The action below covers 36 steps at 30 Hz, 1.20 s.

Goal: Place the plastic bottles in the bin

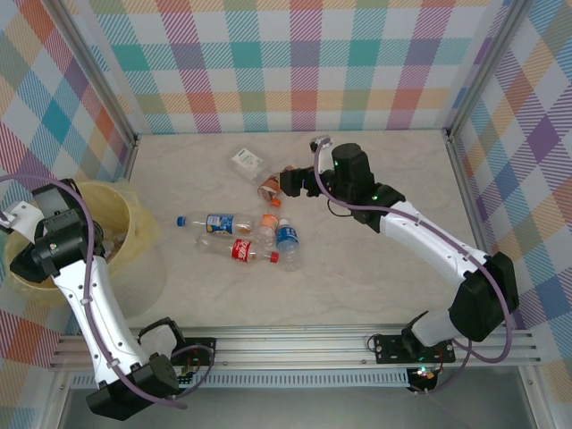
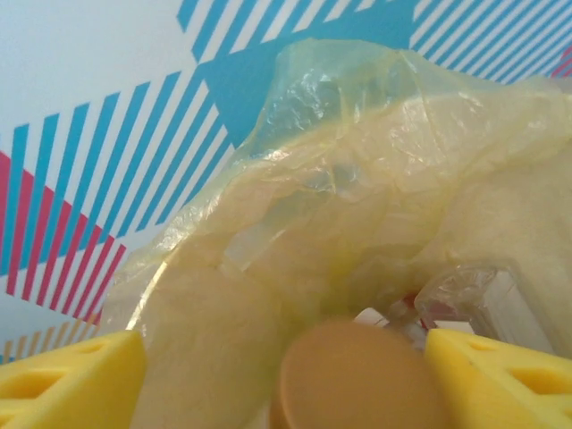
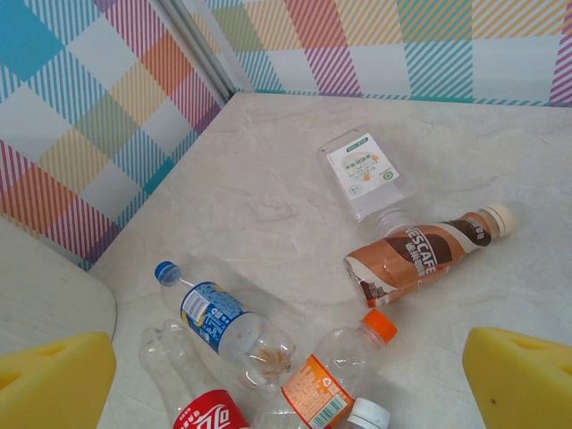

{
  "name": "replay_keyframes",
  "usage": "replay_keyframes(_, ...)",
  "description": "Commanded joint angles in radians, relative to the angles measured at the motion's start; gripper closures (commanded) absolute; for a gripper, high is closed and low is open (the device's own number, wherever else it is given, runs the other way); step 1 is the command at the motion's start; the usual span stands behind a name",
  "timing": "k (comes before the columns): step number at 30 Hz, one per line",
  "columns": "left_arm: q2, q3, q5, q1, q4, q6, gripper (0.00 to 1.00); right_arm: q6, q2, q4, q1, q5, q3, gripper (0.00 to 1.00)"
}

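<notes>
- Bottles [image 1: 243,237] lie in a loose group near the middle of the table [image 1: 375,286] in the top view. The bin [image 1: 134,228] stands at its left edge, and the left arm [image 1: 85,295] reaches over it.
- Left wrist view: the left gripper [image 2: 284,362] has its fingers apart, facing the bin's wall. A blurred brown round thing [image 2: 357,389] is between them.
- Right wrist view: the right gripper [image 3: 290,366] has its fingers wide apart above the table. The brown bottle [image 3: 420,255] lies ahead of it.

The brown-labelled bottle [image 3: 420,259] reads "ESCAFE" in white letters; the red-labelled bottle [image 3: 210,413] shows part of white Coca-Cola script.
</notes>
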Motion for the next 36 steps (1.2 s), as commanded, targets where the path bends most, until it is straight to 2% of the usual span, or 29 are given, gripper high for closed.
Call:
replay_keyframes(1,0.014,0.067,0.057,0.011,-0.052,-0.011,0.14,0.015,-0.008,-0.007,-0.004,0.007,0.01,0.0)
replay_keyframes(5,0.019,0.127,0.183,0.01,-0.069,-0.032,0.09,0.035,-0.035,0.012,-0.004,0.053,-0.032,0.0)
replay_keyframes(11,-0.014,0.176,0.534,-0.012,-0.035,-0.116,0.05,0.116,-0.001,-0.042,-0.023,0.108,-0.018,0.0)
replay_keyframes(15,-0.042,0.179,0.777,-0.055,0.054,-0.191,0.0,0.099,0.072,-0.093,-0.045,0.058,0.032,0.0)
replay_keyframes(18,-0.039,0.166,0.903,-0.137,0.137,-0.244,0.0,0.011,0.163,-0.149,-0.057,0.016,0.108,0.0)
replay_keyframes(24,-0.01,0.153,0.863,-0.456,0.253,-0.276,0.0,-0.193,0.367,-0.267,-0.058,-0.098,0.343,0.0)
replay_keyframes(29,0.057,0.129,0.827,-0.686,0.354,-0.291,0.0,-0.336,0.529,-0.306,-0.059,-0.093,0.512,0.0)
replay_keyframes(33,0.125,0.128,0.796,-0.793,0.381,-0.289,0.0,-0.356,0.672,-0.443,-0.06,-0.005,0.713,0.0)
replay_keyframes(36,0.165,0.119,0.81,-0.819,0.397,-0.295,0.0,-0.212,0.801,-0.647,-0.059,0.066,0.943,0.0)
